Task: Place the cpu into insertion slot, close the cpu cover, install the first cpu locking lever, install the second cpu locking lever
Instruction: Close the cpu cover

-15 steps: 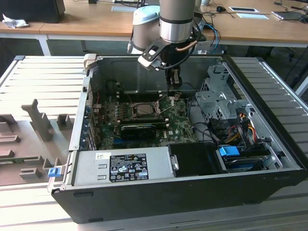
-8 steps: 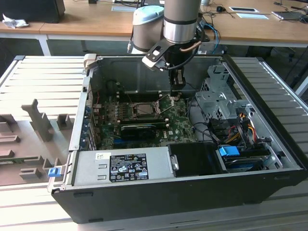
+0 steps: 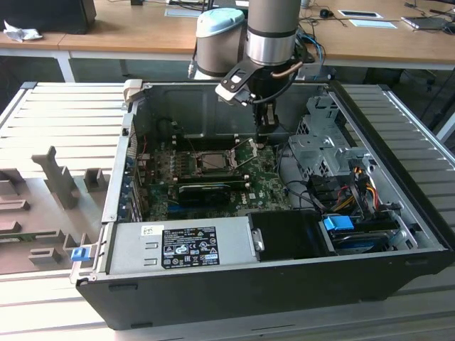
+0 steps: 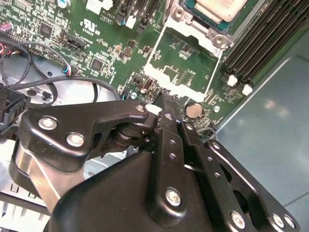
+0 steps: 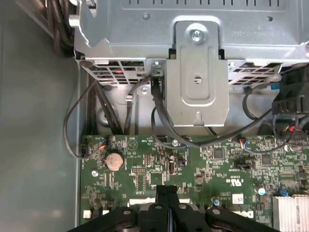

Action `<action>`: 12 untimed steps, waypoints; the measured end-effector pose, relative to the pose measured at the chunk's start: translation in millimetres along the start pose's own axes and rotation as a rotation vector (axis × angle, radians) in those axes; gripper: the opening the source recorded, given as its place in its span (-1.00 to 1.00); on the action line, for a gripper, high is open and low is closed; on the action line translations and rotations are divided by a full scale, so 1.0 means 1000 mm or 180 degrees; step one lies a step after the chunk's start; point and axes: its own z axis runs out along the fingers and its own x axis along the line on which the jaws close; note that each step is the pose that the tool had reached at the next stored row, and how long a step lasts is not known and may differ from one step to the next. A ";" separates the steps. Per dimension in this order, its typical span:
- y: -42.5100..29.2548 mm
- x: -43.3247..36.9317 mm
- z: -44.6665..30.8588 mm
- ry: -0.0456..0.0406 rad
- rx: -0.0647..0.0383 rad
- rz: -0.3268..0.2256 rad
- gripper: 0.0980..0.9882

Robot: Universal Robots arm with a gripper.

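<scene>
The cpu [image 4: 218, 6] lies flat in the insertion slot [image 4: 185, 15], its pale metal top showing; in the exterior view the cpu [image 3: 213, 162] sits mid-board. The cpu cover [image 4: 179, 90], a silvery frame, stands swung open beside the slot, with green board visible through its opening. My gripper [image 4: 165, 99] is shut, and its black fingertips are right at the cover's free edge. The exterior view shows the gripper [image 3: 266, 122] hanging just to the right of the socket. In the first wrist view the gripper [image 5: 167, 189] hovers close over the board.
The open black case [image 3: 398, 234] holds a grey power supply [image 3: 181, 245] in front, a metal drive cage [image 3: 320, 145] and cables [image 3: 341, 188] on the exterior view's right. A long black card [image 3: 210, 188] lies below the socket. A coin cell [image 5: 114, 160] sits near the fingertips.
</scene>
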 end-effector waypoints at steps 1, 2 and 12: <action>0.0008 0.0000 0.0004 -0.0001 0.0000 0.0000 -0.98; 0.0012 0.0000 0.0008 0.0000 0.0000 0.0000 -0.98; 0.0079 0.0001 0.0074 0.0000 0.0000 0.0000 -0.98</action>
